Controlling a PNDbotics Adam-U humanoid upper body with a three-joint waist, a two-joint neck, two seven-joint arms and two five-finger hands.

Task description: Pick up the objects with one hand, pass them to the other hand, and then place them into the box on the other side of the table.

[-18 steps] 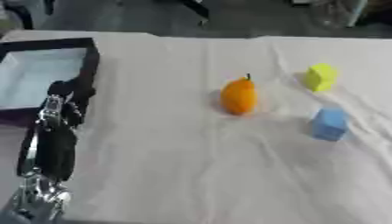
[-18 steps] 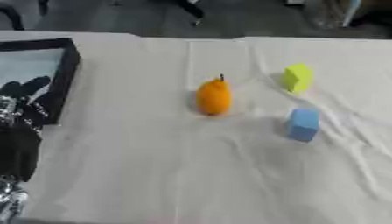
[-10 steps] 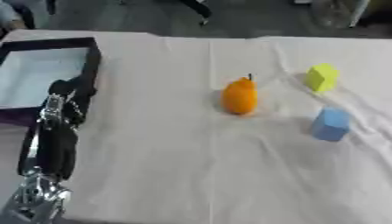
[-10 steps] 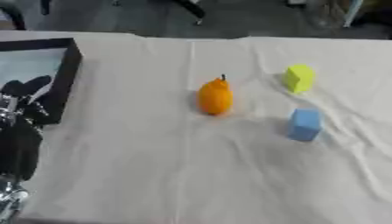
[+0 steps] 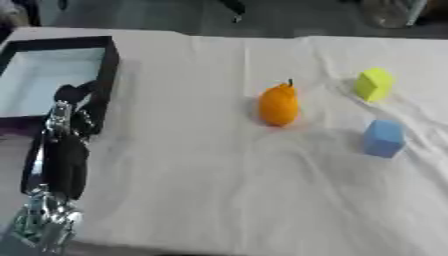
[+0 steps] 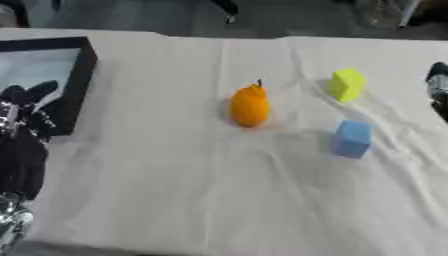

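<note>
White cloth [image 5: 219, 200] covers the table and carries three loose things: one orange pear-shaped fruit [image 5: 278, 105] at centre, one yellow block [image 5: 374, 84] toward the far right, and one blue block [image 5: 383, 138] nearer, all apart from each other. One black-walled box [image 5: 109, 65] sits at the far left edge. The left hand [image 5: 74, 97] rests by the box's near wall, fingers relaxed and empty. The right hand [image 6: 437, 82] just enters at the right edge; I cannot tell how its fingers stand. Bare cloth lies wide between box and fruit.
</note>
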